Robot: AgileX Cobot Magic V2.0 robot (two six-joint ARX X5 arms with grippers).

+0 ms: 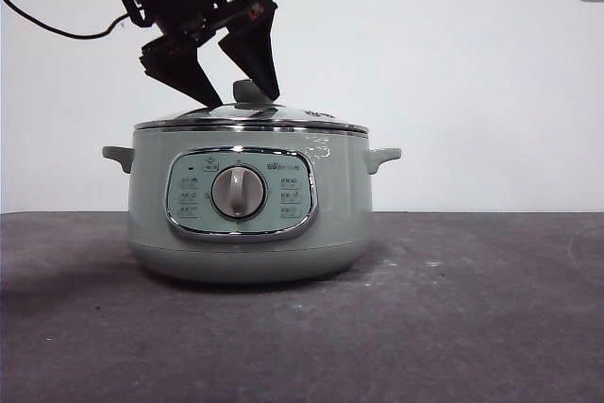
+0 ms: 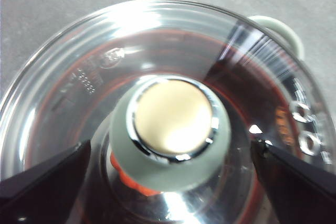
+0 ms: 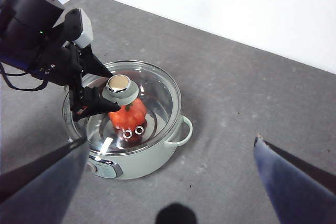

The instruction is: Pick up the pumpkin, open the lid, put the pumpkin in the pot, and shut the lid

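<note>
**Lid seated on pot, pumpkin enclosed**

The grey bench (image 1: 491, 309) carries the sage-green electric pot (image 1: 250, 233). The glass lid (image 3: 157, 90) is seated on its rim, and the orange-red pumpkin (image 3: 129, 115) is seen through the glass, inside the pot. The left pincer (image 1: 243, 99) is spread apart astride the lid knob (image 2: 173, 129), untouching. The right pincer (image 3: 170, 153) is held high, likewise apart.

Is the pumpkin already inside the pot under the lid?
Yes. In the right wrist view the orange pumpkin shows through the glass lid, which sits on the pot.
</note>
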